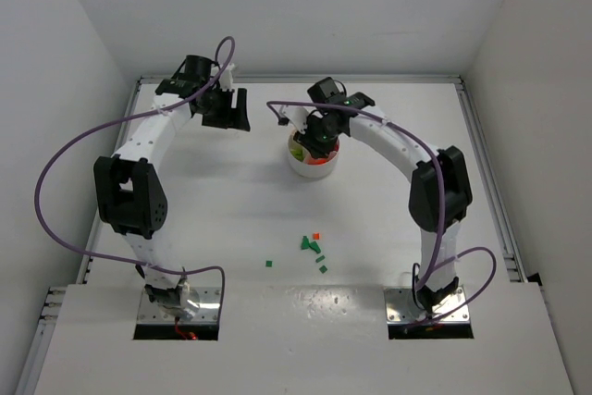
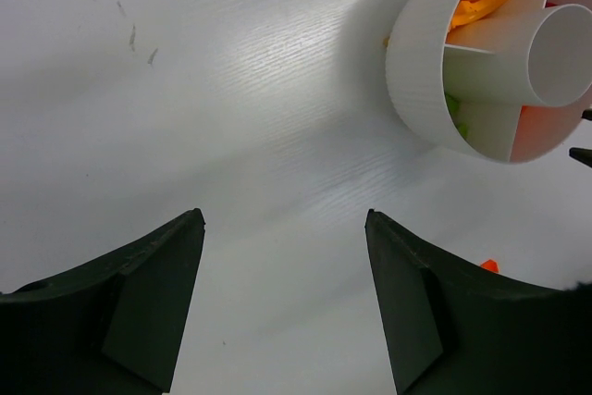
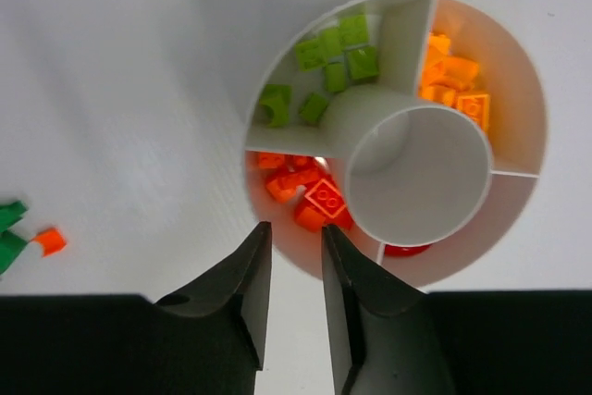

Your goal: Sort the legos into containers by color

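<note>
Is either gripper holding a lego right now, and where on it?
Neither. Left gripper is open and empty; right gripper's narrow gap over the dish is empty.

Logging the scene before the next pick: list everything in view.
dish: one, white, round, hub and wedge compartments, far middle of table
light green bricks: about six, one wedge
orange bricks: several, adjacent wedge
red-orange bricks: several, wedge nearest the right claw
red brick: one, partly hidden, fourth wedge
loose green bricks: roughly six, dark green, on table nearer than the dish
loose orange brick: one, beside them
table: one, white
cables: two, purple, one per arm
left claw: open, empty, over bare table left of dish
right claw: narrowly open, empty, over dish rim
</note>
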{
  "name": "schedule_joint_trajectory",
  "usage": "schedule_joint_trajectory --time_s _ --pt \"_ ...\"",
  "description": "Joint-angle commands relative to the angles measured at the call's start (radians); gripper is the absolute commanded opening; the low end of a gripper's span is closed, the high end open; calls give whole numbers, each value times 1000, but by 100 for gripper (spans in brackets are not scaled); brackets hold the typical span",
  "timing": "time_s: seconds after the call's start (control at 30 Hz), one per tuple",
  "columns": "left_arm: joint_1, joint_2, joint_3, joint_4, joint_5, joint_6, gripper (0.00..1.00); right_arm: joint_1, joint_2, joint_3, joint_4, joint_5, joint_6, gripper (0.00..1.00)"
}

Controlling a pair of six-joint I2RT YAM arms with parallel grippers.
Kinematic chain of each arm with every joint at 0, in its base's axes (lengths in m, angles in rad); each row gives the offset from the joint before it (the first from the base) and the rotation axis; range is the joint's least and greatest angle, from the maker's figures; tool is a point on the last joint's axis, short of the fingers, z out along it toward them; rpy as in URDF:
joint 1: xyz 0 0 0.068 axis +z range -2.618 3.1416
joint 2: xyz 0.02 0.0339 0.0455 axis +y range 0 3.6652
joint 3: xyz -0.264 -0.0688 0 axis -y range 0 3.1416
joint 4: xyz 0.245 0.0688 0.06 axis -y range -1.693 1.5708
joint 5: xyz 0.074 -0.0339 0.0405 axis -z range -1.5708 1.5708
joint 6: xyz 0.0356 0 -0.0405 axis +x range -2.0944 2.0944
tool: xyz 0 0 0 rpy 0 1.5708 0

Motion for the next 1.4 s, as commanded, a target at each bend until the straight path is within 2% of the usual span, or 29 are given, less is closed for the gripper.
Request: schedule_joint_trajectory --time_s 0.0,0.07,0.17,0.33,0.4,0.7,1.37 --pt "13 -13 30 19 2 -6 76 -4 -104 -2 -40 -125 -35 28" --pt "13 -24 30 19 2 5 76 -4 -158 -62 -92 -187 -64 28" --pt "13 -24 20 10 2 14 76 25 -250 -284 -111 -253 -132 28" --pt "13 -5 20 10 2 3 76 80 -250 -480 -28 -190 -132 36" --pt "13 -5 20 10 2 3 79 103 -238 -527 -1 -167 -132 36" --pt "13 -14 11 10 -40 3 84 180 -150 -579 84 -93 -39 44" --pt "13 -14 -7 10 -40 3 84 285 -62 -557 156 -52 37 45"
